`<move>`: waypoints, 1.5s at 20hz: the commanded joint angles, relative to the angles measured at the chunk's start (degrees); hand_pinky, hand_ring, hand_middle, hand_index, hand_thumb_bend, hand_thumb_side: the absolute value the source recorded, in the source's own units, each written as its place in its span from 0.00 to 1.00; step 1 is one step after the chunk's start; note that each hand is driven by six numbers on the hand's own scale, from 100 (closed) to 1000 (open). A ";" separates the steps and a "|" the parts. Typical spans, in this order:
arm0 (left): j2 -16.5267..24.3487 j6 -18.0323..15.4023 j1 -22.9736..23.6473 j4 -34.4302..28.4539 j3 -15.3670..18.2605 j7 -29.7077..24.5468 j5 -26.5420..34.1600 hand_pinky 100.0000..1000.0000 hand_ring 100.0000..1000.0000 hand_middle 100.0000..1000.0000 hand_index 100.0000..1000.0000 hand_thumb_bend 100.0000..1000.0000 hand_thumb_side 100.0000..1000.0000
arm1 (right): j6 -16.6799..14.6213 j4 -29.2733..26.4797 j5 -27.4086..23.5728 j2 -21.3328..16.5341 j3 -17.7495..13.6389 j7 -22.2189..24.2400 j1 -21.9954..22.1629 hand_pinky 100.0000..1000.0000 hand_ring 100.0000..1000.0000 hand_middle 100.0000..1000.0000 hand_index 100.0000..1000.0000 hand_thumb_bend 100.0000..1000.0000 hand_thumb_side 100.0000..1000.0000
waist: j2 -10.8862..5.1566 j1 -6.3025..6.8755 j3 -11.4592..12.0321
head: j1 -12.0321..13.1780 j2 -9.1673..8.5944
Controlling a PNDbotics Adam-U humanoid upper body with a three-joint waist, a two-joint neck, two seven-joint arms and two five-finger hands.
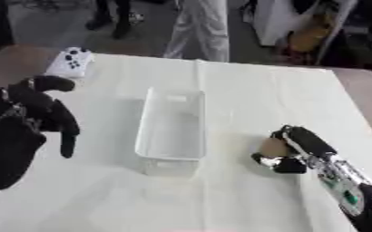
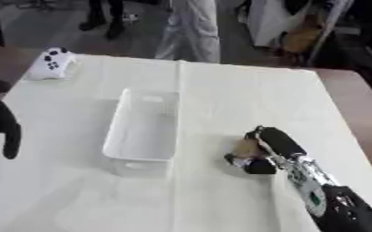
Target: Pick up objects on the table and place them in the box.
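Box (image 1: 172, 131) in mid-table (image 1: 245, 86), white, empty. Right of it – right hand (image 1: 294, 149) curled round a small tan object (image 1: 270, 146), down on the cloth. Left of it – left hand (image 1: 26, 122), raised, fingers relaxed, holding nothing. Beyond, far left of box – white game controller (image 1: 70, 62).

Both views look steeply down from head height onto the white table (image 1: 245, 90), facing its far edge. Shared: the box (image 1: 172, 131) at centre frame and the white controller (image 2: 52, 63) upper left. The right eye view sits slightly rightward, shifting contents left.
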 commanded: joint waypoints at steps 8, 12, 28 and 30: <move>0.65 -0.11 -0.34 -1.03 0.32 -0.04 -0.25 0.23 0.52 0.76 0.71 0.50 0.88 | -2.55 -3.28 -7.12 -0.42 -3.70 -7.71 0.29 0.00 0.00 0.00 0.13 0.17 0.83 | -0.62 0.39 -0.20 | 0.58 0.18; 0.65 -0.07 -0.25 -1.03 0.27 0.00 -0.31 0.23 0.52 0.76 0.71 0.50 0.88 | -2.97 -7.34 -10.09 -1.11 -3.37 -7.74 0.19 0.00 0.00 0.00 0.14 0.18 0.82 | -0.66 0.39 -0.23 | 0.55 0.25; 0.42 0.03 -0.81 -1.03 -0.04 -0.50 0.21 0.24 0.52 0.76 0.71 0.50 0.87 | -4.76 -13.89 -16.63 3.76 2.77 -0.66 -8.35 0.00 0.00 0.00 0.14 0.18 0.81 | -0.88 0.22 0.48 | -1.27 0.47; 0.35 -0.09 -1.11 -1.03 -0.04 -0.64 0.48 0.24 0.52 0.76 0.71 0.51 0.86 | -5.28 -12.70 -15.94 5.02 3.23 -0.32 -9.63 0.00 0.00 0.00 0.14 0.18 0.81 | -0.86 0.19 0.67 | -1.50 0.39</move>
